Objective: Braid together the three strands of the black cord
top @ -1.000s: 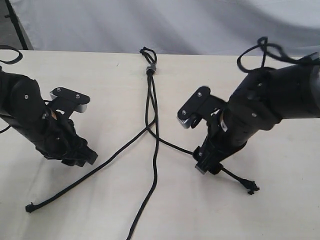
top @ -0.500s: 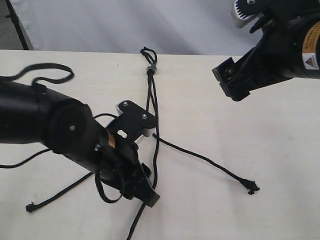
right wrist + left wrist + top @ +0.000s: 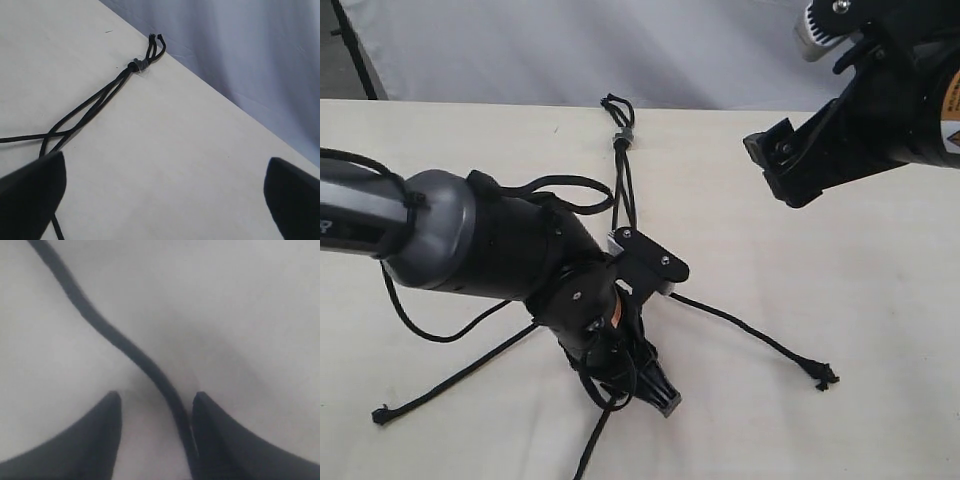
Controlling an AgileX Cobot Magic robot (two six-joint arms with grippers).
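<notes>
The black cord lies on the table, bound at its far end by a small grey band. The three strands fan out from it. The left strand ends in a knot at the near left, and the right strand ends in a knot at the right. The middle strand runs under my left arm. My left gripper is low on the table and open, the middle strand lying between its fingers, close to one finger. My right gripper hangs wide open above the far right, holding nothing.
A pale wooden table carries everything. A grey cloth backdrop hangs behind its far edge. Glossy cable loops hang off the left arm, over the strands near the middle.
The right gripper let go of the right strand and rose to the far right. The left arm swung across to the middle and came down over the middle strand.
</notes>
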